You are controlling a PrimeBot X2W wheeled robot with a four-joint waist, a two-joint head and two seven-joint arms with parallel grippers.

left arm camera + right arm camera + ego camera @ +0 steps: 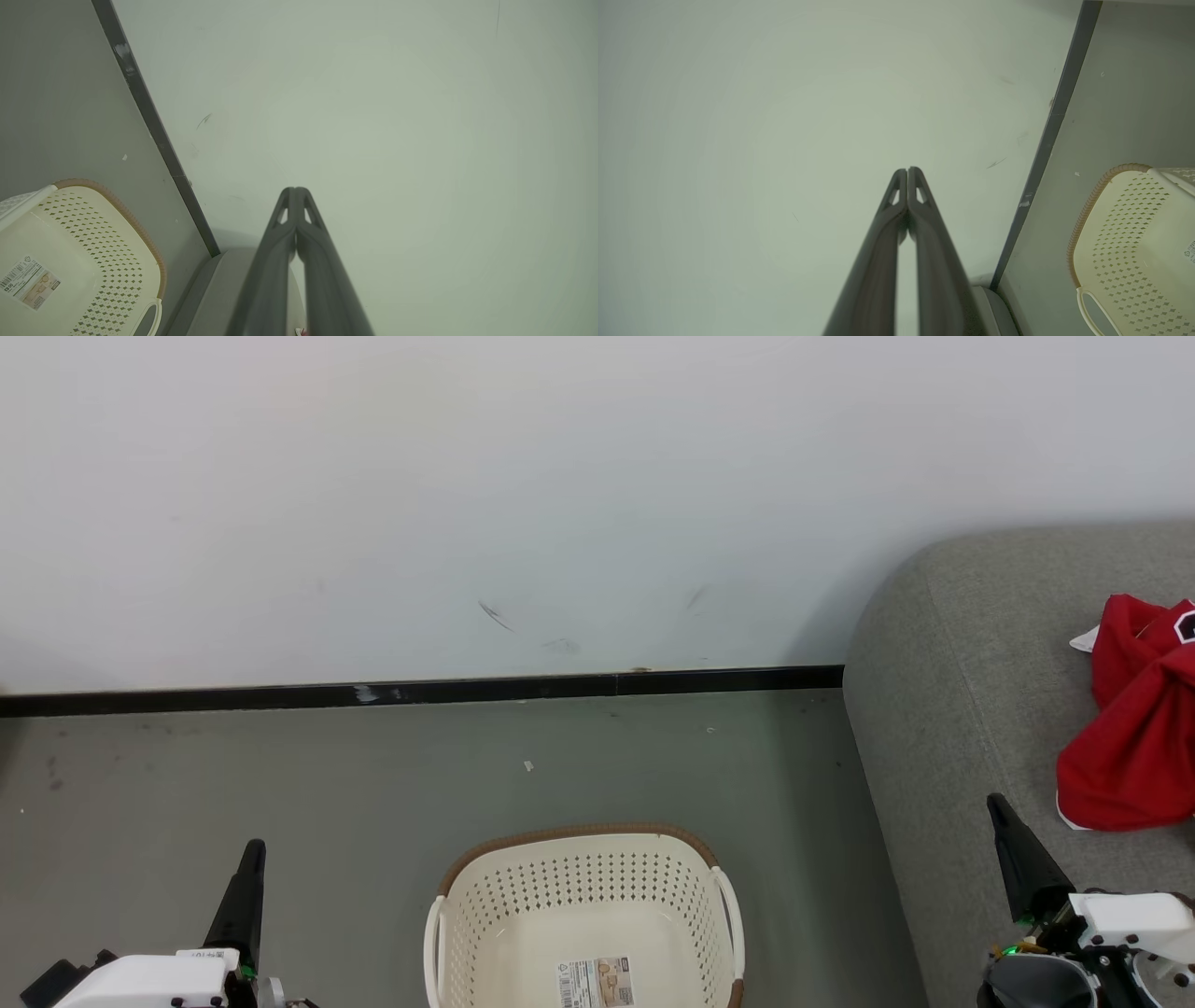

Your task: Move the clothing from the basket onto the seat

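The red clothing (pixel 1134 719) lies in a crumpled heap on the grey seat (pixel 962 709) at the right edge of the head view. On the floor at bottom centre stands the cream basket (pixel 504 933); its inside holds only a paper label on the bottom. The basket also appears at lower left in the left wrist view (pixel 117 261) and at lower right in the right wrist view (pixel 1120 252). My left gripper (pixel 253 847) points up at lower left, shut and holding nothing (pixel 295 190). Over the seat's front, my right gripper (pixel 995 800) is likewise shut and bare (pixel 907 170).
A pale wall (pixel 560 495) with a black skirting strip (pixel 420 693) runs behind the basket. Grey floor (pixel 280 775) spreads left of the basket and between it and the seat.
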